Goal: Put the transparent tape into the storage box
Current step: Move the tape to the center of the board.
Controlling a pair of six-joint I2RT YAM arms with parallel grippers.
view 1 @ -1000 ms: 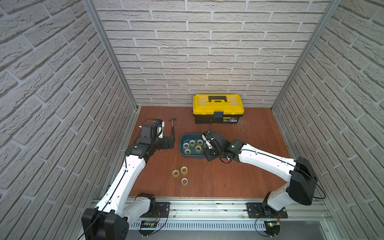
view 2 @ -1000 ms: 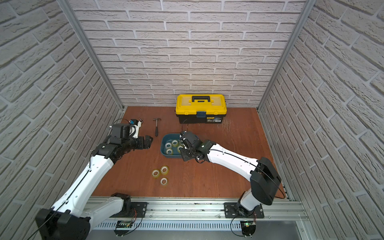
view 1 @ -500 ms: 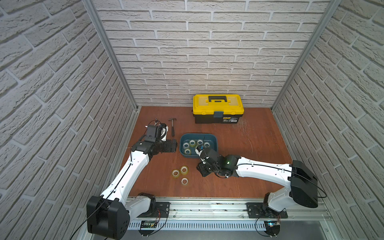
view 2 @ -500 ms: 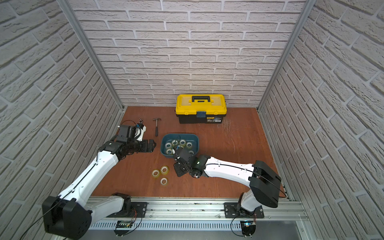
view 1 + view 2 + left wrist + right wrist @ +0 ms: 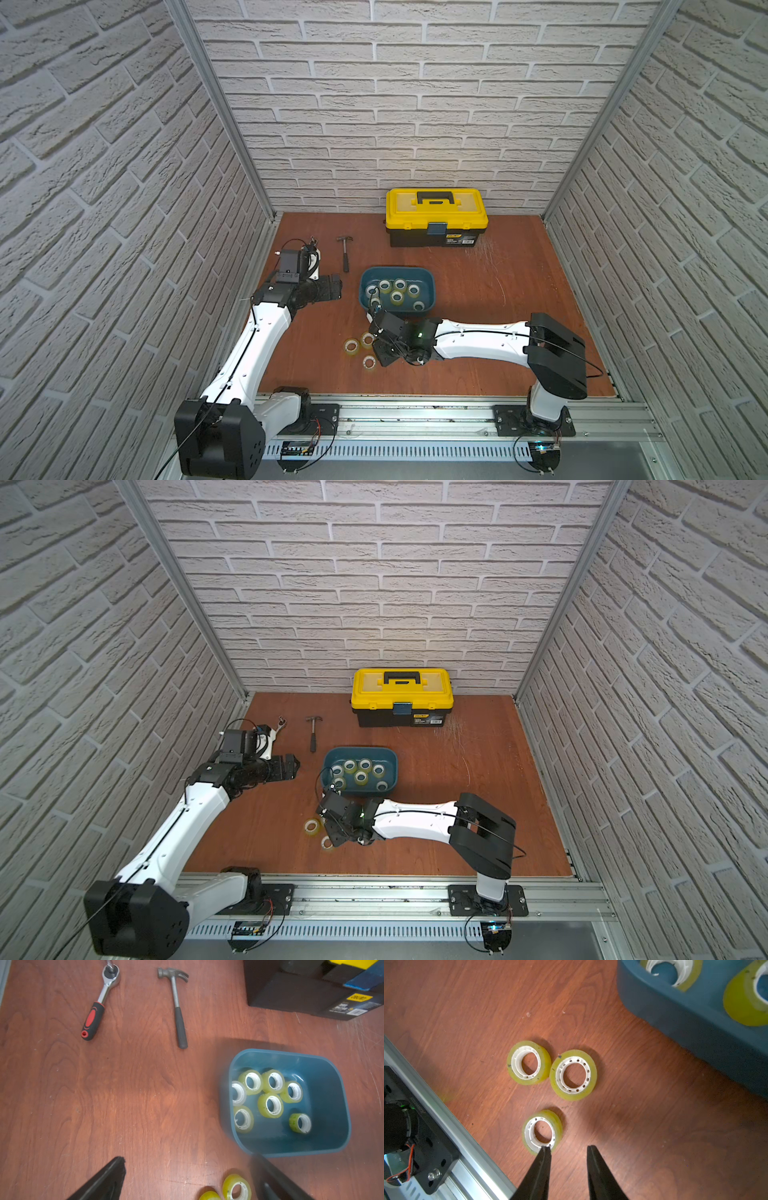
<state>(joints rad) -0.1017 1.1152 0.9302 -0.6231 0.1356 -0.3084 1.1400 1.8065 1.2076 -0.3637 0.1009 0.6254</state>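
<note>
1. The table (image 5: 498,291) carries the storage box (image 5: 397,270) at its middle, unmoved, with seven rolls of transparent tape (image 5: 262,1105) inside.
2. The right fingers (image 5: 542,1167) — over the box a second ago — now hang nearer the front edge, narrow and empty, one tip at the nearest roll (image 5: 528,1134).
3. The left fingers (image 5: 104,1180) stay wide beside the box.
4. Three loose rolls (image 5: 556,1076) lie on the table — a fresh pick looks due.
</note>
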